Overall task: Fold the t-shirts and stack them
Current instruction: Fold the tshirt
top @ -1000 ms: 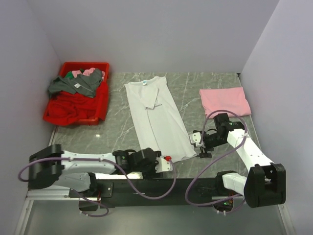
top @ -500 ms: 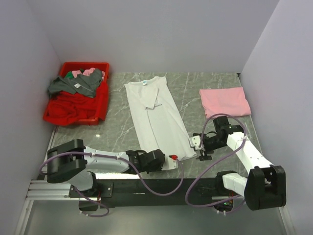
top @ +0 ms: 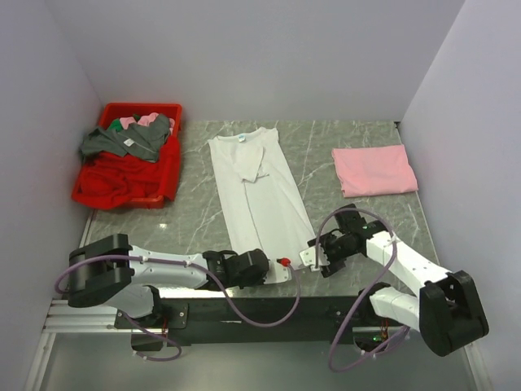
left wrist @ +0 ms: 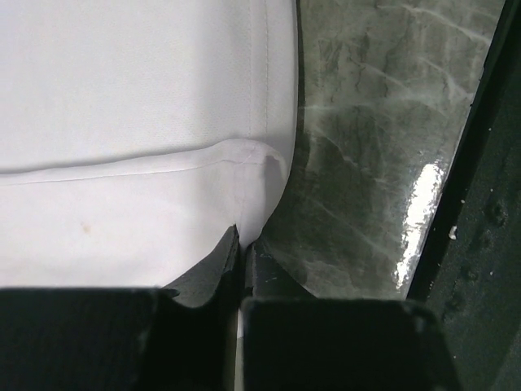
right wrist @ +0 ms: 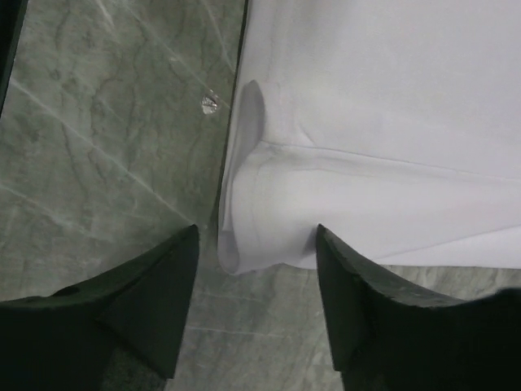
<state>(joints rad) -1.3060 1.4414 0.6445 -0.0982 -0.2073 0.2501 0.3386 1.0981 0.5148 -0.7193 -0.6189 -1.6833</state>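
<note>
The white t-shirt [top: 260, 195] lies lengthwise on the marble table, sleeves folded in, neck label at the far end. My left gripper [top: 278, 271] is at its near hem. In the left wrist view the left gripper [left wrist: 242, 244] is shut on the hem corner of the white t-shirt [left wrist: 138, 106], a thin strip of cloth pinched between the fingers. My right gripper [top: 314, 254] is at the hem's right corner. There the right gripper [right wrist: 256, 232] stands open, fingers either side of the rolled corner of the white t-shirt [right wrist: 383, 106]. The pink t-shirt [top: 373, 169] lies folded at the far right.
A red bin [top: 140, 107] at the far left holds a heap of red, grey [top: 122, 142] and pink clothes. The black base rail runs along the table's near edge just behind both grippers. Walls close in the left, far and right sides.
My left gripper has slid onto the hem corner and shut on it. The right arm has moved left and nearer, down to the hem's right corner.
</note>
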